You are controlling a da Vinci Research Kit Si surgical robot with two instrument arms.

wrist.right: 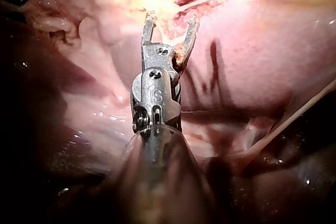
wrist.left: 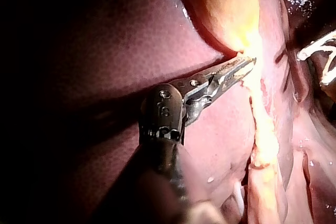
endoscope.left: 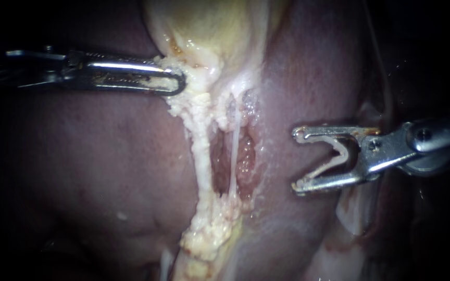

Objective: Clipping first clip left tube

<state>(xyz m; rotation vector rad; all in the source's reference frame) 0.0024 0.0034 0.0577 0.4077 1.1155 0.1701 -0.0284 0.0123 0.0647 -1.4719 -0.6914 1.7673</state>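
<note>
Where its shaft entered at the upper left of the endoscope view, the left instrument (endoscope.left: 177,82) lay almost level, its jaws clenched on a lump of whitish fatty tissue (endoscope.left: 196,78). Below that shaft, the dark red liver (endoscope.left: 79,166) filled the left half of the frame. At the top centre hung the yellowish gallbladder (endoscope.left: 209,26), and the gripped fat sat at its narrow lower end.

From there the left tube (endoscope.left: 200,156) ran down the middle of the frame as a thick, pale cord coated in crumbly fat, and it widened into a fatty mass near the bottom centre. It was bare of any clip. Just to its right a reddish window (endoscope.left: 220,166) opened in the tissue. A far thinner, glistening right tube (endoscope.left: 234,156) crossed it from top to bottom.

Further right, well apart from both tubes, the right instrument (endoscope.left: 298,160) came in from the right edge with its jaws spread wide and holding an open clip, their tips pointing left toward the window. A pale bent piece (endoscope.left: 342,156) sat in their throat, and this was the clip. The right wrist view showed those jaws parted above smooth pink tissue, with the window just ahead of them. The left wrist view showed the other instrument's jaws pinched on fat right under the gallbladder.
</note>
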